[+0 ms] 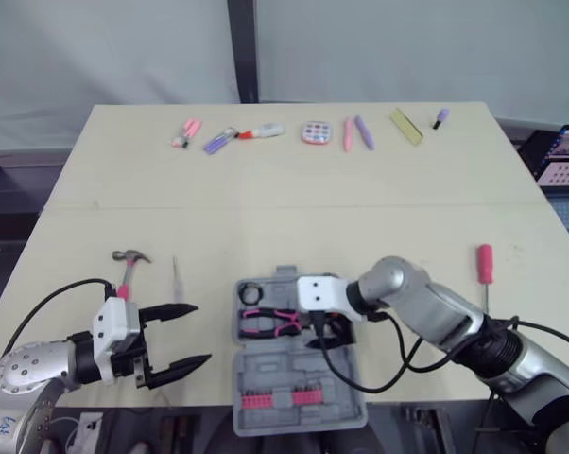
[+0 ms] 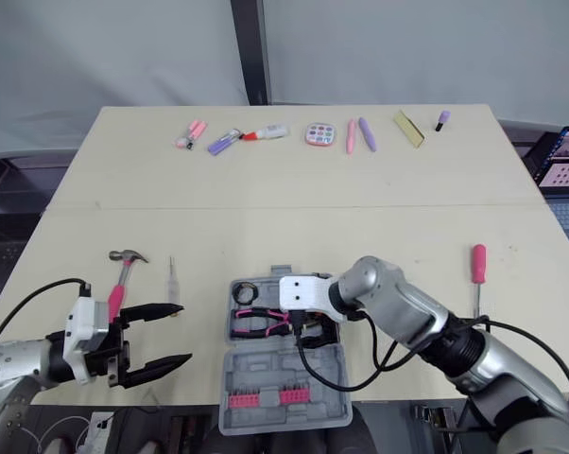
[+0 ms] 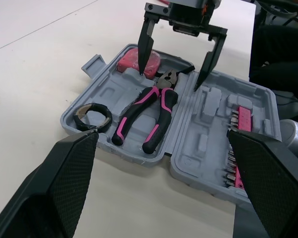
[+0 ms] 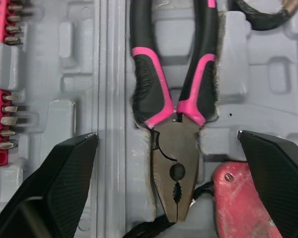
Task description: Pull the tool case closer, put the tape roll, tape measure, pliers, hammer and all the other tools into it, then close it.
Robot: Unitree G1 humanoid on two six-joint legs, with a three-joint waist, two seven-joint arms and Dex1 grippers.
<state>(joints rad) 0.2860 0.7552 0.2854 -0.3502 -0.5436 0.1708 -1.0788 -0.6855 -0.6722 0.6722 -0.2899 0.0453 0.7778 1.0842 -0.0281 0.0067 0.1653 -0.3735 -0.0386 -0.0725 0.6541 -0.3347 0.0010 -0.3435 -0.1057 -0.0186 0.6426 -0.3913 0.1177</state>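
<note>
The grey tool case (image 1: 266,364) lies open at the table's front edge. In it lie pink-handled pliers (image 3: 149,111), a black tape roll (image 3: 107,119), a red tape measure (image 3: 131,62) and a pink bit rack (image 1: 283,395). My right gripper (image 3: 169,80) hangs open just above the pliers' head (image 4: 173,178), with the tape measure (image 4: 238,198) beside one finger. My left gripper (image 1: 201,333) stands open and empty left of the case. A hammer (image 1: 127,270) and a thin pale tool (image 1: 177,279) lie on the table to the left. A pink screwdriver (image 1: 485,270) lies to the right.
A row of small pink and purple pens and other items (image 1: 303,132) lines the far side of the table. A screen (image 1: 563,156) stands off the table's right edge. A seam (image 1: 266,206) crosses the table's middle.
</note>
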